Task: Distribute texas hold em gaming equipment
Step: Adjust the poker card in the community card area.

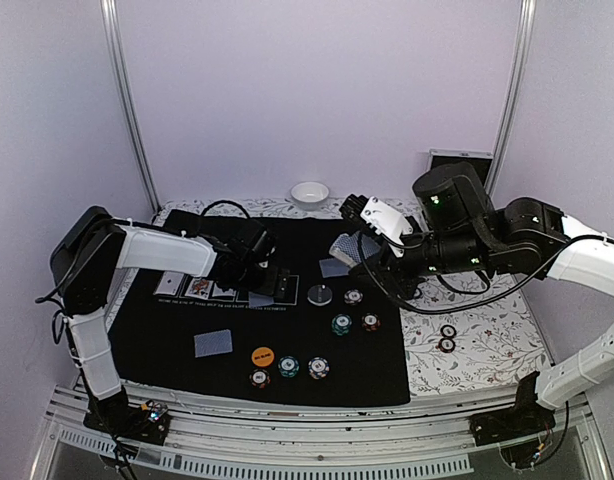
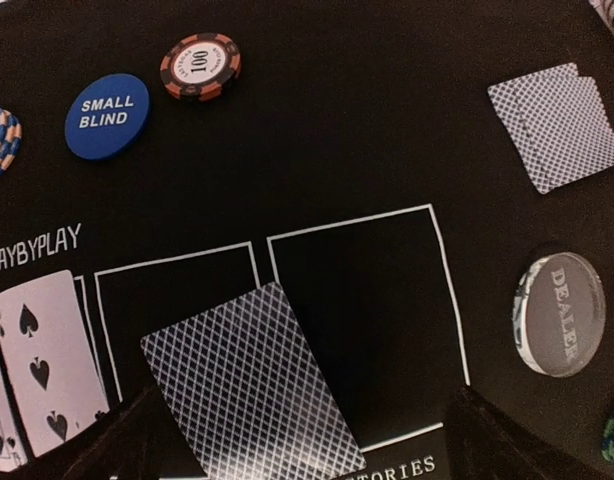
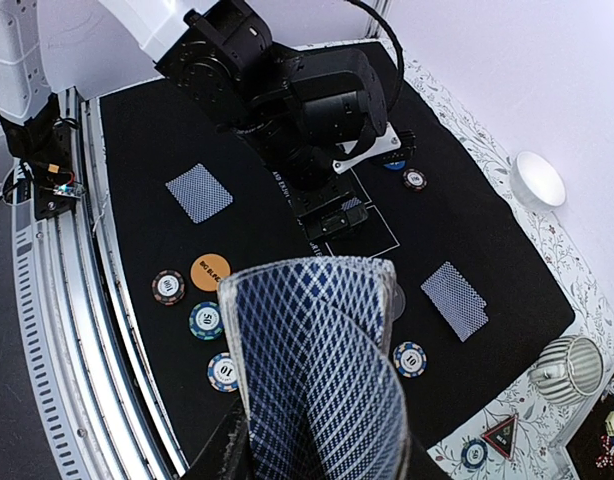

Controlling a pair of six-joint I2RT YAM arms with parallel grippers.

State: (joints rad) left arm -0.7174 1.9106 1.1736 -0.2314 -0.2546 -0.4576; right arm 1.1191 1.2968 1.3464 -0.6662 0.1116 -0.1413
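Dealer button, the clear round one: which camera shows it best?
Left wrist: the Dealer button sits close, its lettering readable. The top view shows only a small pale disc; in the right wrist view the held cards hide almost all of it.

The left arm [image 1: 162,250] has smooth white shells on its long links, while its joints are black, rounded motor housings. A thin looped cable [image 1: 225,203], also black, comes out behind it, and the left gripper [image 1: 272,291] is black with a white bracket. The right arm [image 1: 592,262] has the same white shells and black joints, with a small green light [image 1: 436,201] on its biggest black housing and a long dark cable [image 1: 487,296] running under it. The left base [image 1: 137,418] and the right base [image 1: 507,425] are both black, and the left one shows small coloured lights.
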